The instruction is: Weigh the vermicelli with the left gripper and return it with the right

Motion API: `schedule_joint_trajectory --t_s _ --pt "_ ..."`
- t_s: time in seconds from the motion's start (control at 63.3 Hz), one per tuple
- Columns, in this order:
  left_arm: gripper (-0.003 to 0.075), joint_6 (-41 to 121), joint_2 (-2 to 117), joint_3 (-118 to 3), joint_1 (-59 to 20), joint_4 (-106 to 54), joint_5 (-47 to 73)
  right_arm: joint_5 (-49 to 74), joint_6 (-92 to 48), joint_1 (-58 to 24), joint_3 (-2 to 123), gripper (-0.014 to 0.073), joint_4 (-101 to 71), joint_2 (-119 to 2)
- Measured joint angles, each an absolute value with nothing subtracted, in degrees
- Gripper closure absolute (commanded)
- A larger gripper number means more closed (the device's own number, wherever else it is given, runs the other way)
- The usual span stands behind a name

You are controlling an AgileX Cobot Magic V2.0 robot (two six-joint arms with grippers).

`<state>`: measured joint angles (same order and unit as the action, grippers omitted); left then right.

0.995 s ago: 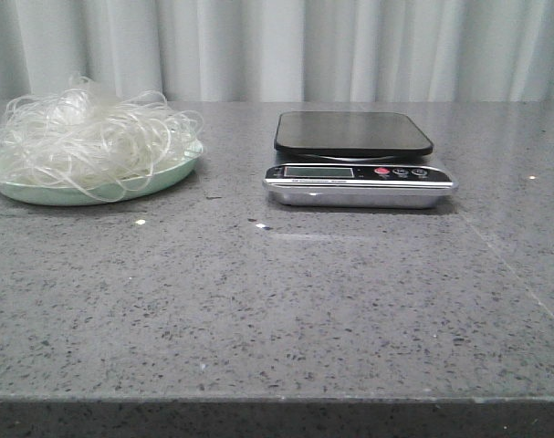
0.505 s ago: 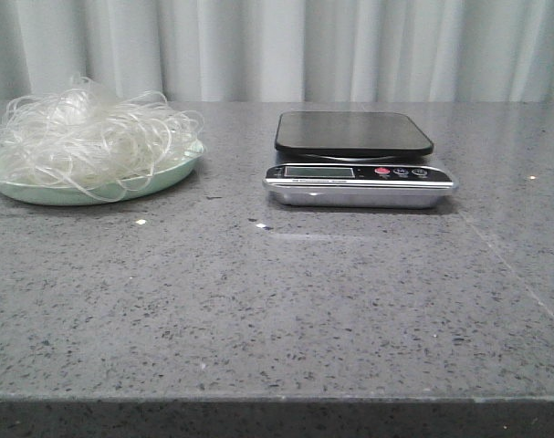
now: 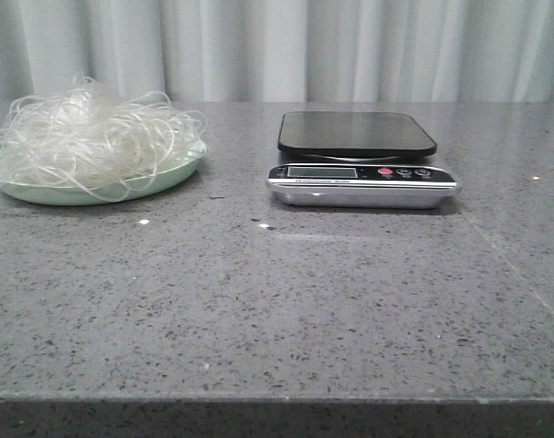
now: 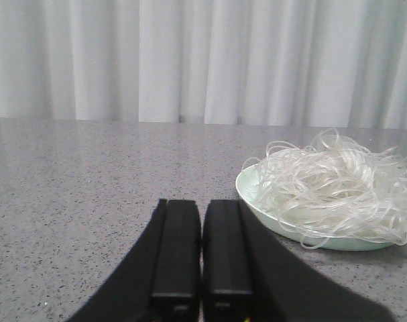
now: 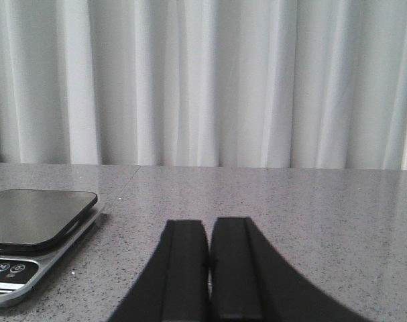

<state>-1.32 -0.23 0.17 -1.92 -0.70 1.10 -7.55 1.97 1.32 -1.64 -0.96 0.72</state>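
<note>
The vermicelli is a loose whitish tangle heaped on a pale green plate at the back left of the table. In the left wrist view the vermicelli and its plate lie ahead and to one side of my left gripper, which is shut and holds nothing. A kitchen scale with a black platform stands at the back centre, bare on top. My right gripper is shut and empty, low over bare table, with the scale off to its side. Neither gripper shows in the front view.
The grey speckled countertop runs to a front edge near the bottom of the front view. A pale curtain hangs behind the table.
The front view has shifted by a few pixels; the vermicelli, plate and scale stay where they were.
</note>
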Motion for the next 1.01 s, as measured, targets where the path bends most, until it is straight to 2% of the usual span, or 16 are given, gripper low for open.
schedule_joint_trajectory --t_s 1.011 --pt "0.0586 -1.3 -0.2 0.2 -1.9 -0.7 1.1 -7.6 2.6 0.6 -1.6 0.0413 -1.0 0.7"
